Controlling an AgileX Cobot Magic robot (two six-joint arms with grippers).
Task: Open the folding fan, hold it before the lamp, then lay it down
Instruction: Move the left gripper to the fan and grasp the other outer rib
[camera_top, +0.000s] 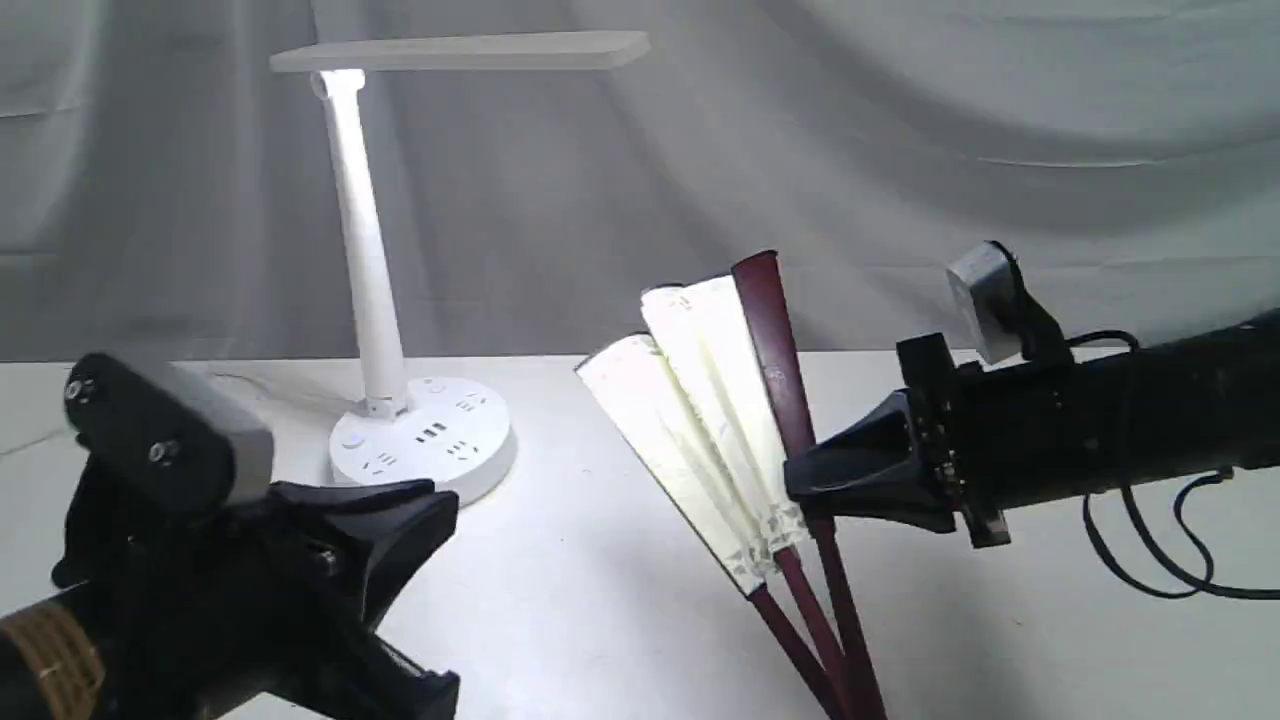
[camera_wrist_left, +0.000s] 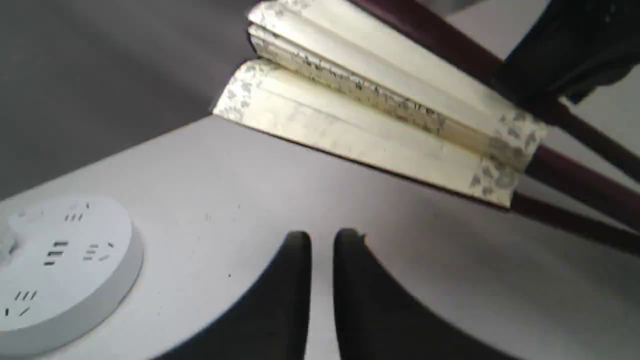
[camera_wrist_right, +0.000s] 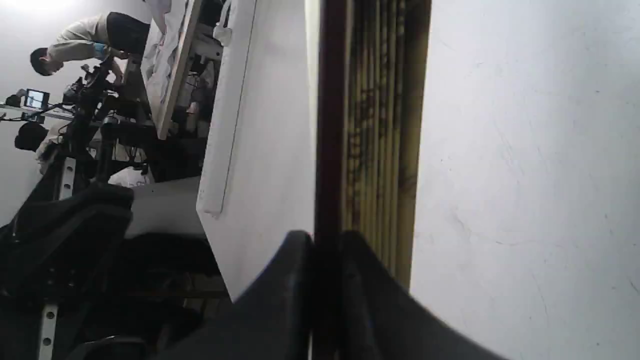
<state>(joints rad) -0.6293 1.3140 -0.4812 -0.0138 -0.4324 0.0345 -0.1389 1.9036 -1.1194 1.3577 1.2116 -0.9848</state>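
Jaws of the right end effector (camera_wrist_right: 326, 240) are pinching the dark maroon guard (camera_top: 772, 340) of the folding fan (camera_top: 700, 400), gripping it partway up its length. The fan is standing roughly upright and only partly opened. Its cream pleats are leaning away from the gripped guard toward the lamp (camera_top: 365, 250) in a few loose bunches, and its ribs are converging downward out of the exterior view. The lamp is glowing and sitting on the white surface (camera_top: 600, 610), left of the fan and apart from it. The left end effector (camera_wrist_left: 322, 240) is hovering near the lamp's round base, its jaws nearly pressed together and gripping nothing.
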